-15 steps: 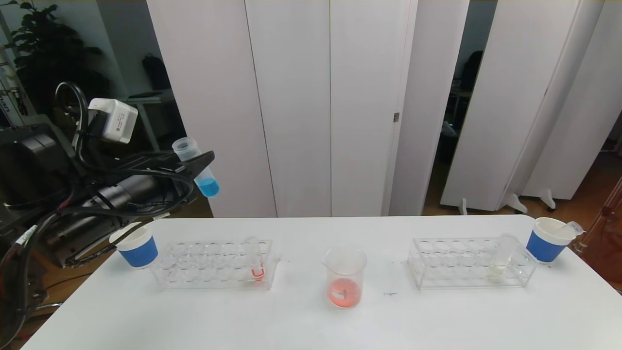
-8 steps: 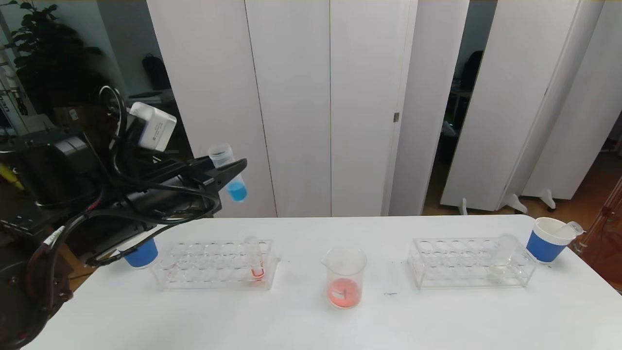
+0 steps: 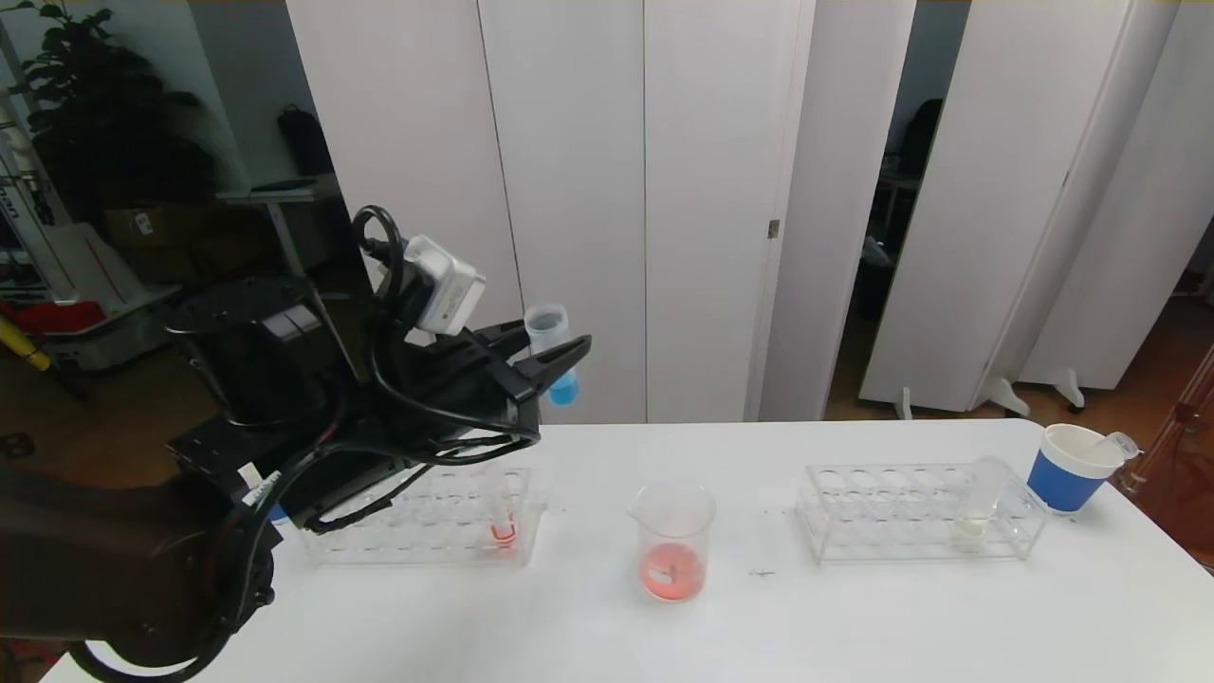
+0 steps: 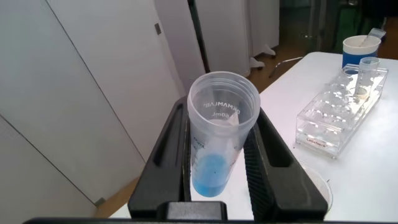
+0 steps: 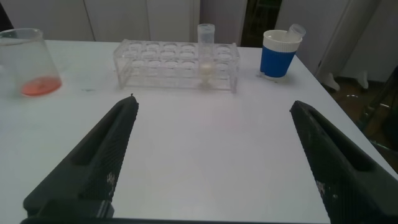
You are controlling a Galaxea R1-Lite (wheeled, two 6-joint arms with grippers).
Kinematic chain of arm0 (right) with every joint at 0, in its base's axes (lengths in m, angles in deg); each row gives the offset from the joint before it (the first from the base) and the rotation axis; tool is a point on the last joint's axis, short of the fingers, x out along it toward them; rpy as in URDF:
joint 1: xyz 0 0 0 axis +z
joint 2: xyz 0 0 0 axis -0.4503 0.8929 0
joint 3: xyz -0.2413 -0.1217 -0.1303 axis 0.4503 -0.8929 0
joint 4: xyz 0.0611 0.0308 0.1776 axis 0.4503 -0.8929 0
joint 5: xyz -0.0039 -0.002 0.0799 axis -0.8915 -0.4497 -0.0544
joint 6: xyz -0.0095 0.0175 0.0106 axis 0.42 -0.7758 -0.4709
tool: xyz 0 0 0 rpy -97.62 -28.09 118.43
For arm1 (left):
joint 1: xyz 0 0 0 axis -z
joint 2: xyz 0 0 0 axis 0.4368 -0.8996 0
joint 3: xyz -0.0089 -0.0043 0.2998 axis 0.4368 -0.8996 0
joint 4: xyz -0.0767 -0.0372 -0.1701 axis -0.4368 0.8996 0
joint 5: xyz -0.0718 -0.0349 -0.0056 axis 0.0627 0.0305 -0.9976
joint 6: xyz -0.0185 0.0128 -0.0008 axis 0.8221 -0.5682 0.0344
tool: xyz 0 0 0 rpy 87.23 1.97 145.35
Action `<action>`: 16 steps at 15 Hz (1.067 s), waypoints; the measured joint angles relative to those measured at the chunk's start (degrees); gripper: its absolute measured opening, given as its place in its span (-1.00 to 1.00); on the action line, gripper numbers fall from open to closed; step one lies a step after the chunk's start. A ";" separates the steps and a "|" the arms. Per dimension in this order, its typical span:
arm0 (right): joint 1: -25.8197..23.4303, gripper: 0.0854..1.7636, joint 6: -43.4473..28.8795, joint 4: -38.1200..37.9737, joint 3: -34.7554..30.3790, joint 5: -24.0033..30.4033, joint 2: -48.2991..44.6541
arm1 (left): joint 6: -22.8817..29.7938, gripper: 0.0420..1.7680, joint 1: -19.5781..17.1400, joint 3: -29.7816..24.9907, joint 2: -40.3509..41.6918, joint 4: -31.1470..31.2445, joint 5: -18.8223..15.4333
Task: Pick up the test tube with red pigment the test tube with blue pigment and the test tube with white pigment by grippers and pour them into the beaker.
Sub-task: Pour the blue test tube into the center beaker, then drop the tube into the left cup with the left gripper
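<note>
**Blue tube held high, on its way to the beaker**

The blue tube (image 3: 553,353) is held up in the air, above the far edge of the table (image 3: 588,636). It is kept nearly upright, with its open mouth on top, most likely so that no blue is spilled before the beaker is reached. Only a little blue liquid is seen at its round bottom.

The tube is pinched by the left gripper (image 3: 560,359), whose two black fingers (image 4: 261,158) are pressed against the tube's sides. The grip sits about halfway up, so the mouth is left free for pouring.

The beaker (image 3: 672,541) is placed on the table in front of the robot, lower down and to the right of the tube. Red liquid is already seen at its bottom. The tube is not yet over it.

To the left of the beaker a clear rack (image 3: 427,517) is set, with a red tube (image 3: 500,512) standing in it. To the right a second rack (image 3: 915,512) is placed, and the white tube (image 3: 977,501) is kept upright in it, untouched. A paper cup (image 3: 1072,467) is seen beside that rack.

The right gripper (image 5: 211,155) is held low over the table, well short of the second rack, with its fingers spread wide and nothing between them.
</note>
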State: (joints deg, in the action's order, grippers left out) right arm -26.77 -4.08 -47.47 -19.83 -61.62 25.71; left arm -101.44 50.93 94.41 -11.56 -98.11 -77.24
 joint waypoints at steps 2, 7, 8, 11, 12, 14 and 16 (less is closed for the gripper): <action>0.00 0.99 0.00 0.00 0.00 -0.02 0.00 | -3.19 -0.38 1.05 -0.09 -2.34 -3.25 -0.09; 0.00 0.99 0.00 0.00 0.00 0.00 0.00 | -11.79 -0.38 3.24 -0.15 -8.24 -10.83 -3.47; 0.00 0.99 0.00 0.00 0.00 0.00 0.00 | -13.95 -0.38 3.52 -0.15 -9.45 -12.07 -5.44; 0.00 0.99 0.00 0.00 0.00 0.02 0.00 | -18.54 -0.38 4.02 -0.37 -12.26 -15.87 -12.24; 0.00 0.99 0.00 0.00 0.00 -0.02 0.00 | -19.40 -0.38 4.07 -0.41 -13.12 -17.14 -13.79; 0.00 0.99 0.00 0.00 0.00 0.00 0.00 | -20.26 -0.38 4.13 -0.28 -14.75 -18.96 -15.66; 0.00 0.99 0.00 0.00 0.00 0.00 0.00 | -23.15 -0.38 4.11 -0.11 -16.43 -21.72 -16.38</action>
State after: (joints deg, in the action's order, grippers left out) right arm -26.77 -4.08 -47.47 -19.83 -61.62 25.71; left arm -124.59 55.04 94.30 -28.00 -119.84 -93.63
